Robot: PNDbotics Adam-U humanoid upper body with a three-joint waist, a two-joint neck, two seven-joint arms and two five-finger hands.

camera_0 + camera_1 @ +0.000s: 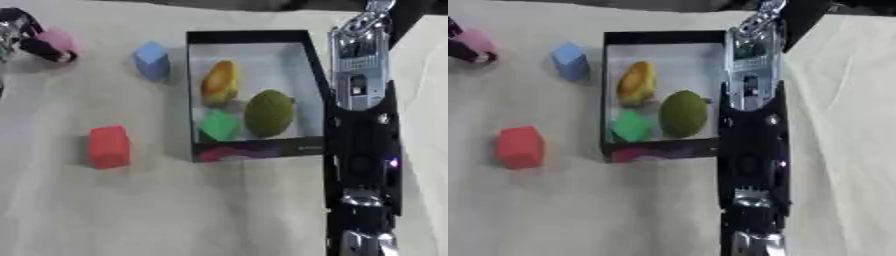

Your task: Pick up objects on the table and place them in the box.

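A black-rimmed box (250, 36) stands in the middle of the table. It holds a yellow-orange fruit (220, 82), a dark green round fruit (269, 113) and a green block (219, 125). To its left, a blue block (152, 60) and a red block (108, 146) lie on the cloth. At the far upper left my left hand (33, 44) has its black fingers curled round a pink object (58, 39). My right arm runs up along the box's right side, and my right hand (363, 244) is at the top edge, its fingers out of view.
A pale cloth (175, 210) covers the table. My right forearm (360, 125) stands close against the box's right wall. A dark gap (411, 20) shows at the upper right, beyond the arm.
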